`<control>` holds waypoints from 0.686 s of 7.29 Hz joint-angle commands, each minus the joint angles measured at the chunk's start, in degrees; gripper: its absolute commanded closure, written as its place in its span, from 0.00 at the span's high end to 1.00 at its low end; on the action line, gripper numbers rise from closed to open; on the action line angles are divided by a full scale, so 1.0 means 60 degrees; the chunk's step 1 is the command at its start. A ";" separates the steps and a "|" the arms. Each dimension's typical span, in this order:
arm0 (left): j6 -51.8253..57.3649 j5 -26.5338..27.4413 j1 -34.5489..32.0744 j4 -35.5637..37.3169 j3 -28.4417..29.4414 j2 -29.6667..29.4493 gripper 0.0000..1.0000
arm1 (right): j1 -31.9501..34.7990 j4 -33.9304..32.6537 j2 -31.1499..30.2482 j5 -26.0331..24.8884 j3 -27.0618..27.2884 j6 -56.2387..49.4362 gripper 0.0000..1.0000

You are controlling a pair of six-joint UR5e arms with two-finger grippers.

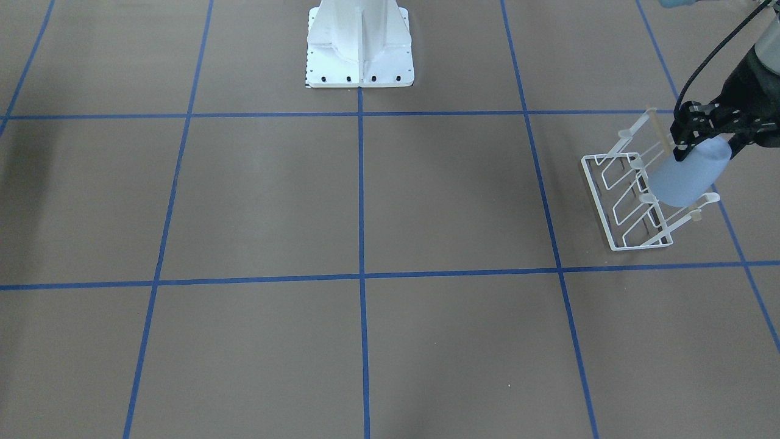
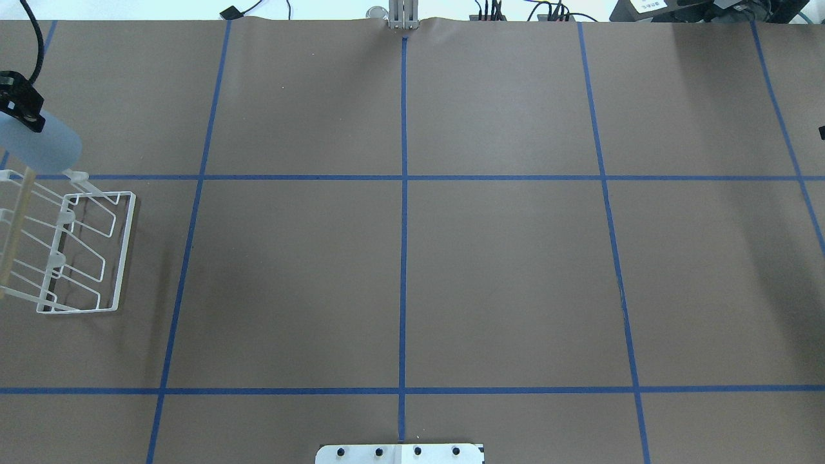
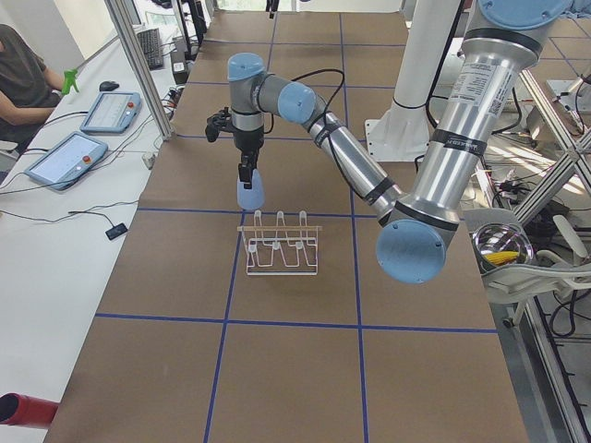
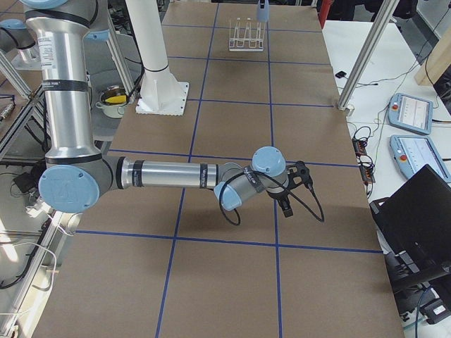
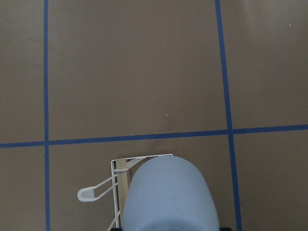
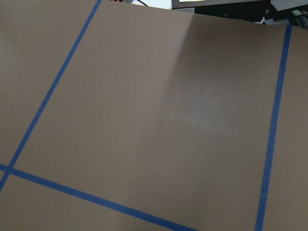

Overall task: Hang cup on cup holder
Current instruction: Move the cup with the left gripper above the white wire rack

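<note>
The light blue cup is held tilted, its wide rim pointing down toward the cup holder, a white wire rack with slanted loops and a pale dowel. My left gripper is shut on the cup's narrow base end. In the overhead view the cup hangs just beyond the rack's end. The exterior left view shows the cup a little above the rack's end loop. The left wrist view shows the cup over a rack corner. My right gripper hovers far away; I cannot tell its state.
The table is brown paper with a blue tape grid. The white robot base stands at the middle of the robot's side. Operator tablets and cables lie on the side bench. The right wrist view shows paper with blue tape lines, and dark equipment at the top edge.
</note>
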 commanded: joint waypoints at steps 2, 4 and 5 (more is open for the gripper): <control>0.0019 -0.0420 0.0184 -0.0029 0.0370 -0.0033 0.00 | -0.0071 -0.0482 -0.0075 0.0045 0.0049 -0.0246 1.00; 0.0034 -0.0318 0.0301 -0.0102 0.0429 -0.0062 0.00 | -0.0072 -0.0485 -0.0177 0.0016 0.0167 -0.0246 1.00; 0.0063 -0.0303 0.0316 -0.0146 0.0545 -0.0062 0.00 | -0.0072 -0.0470 -0.0177 0.0016 0.0167 -0.0246 1.00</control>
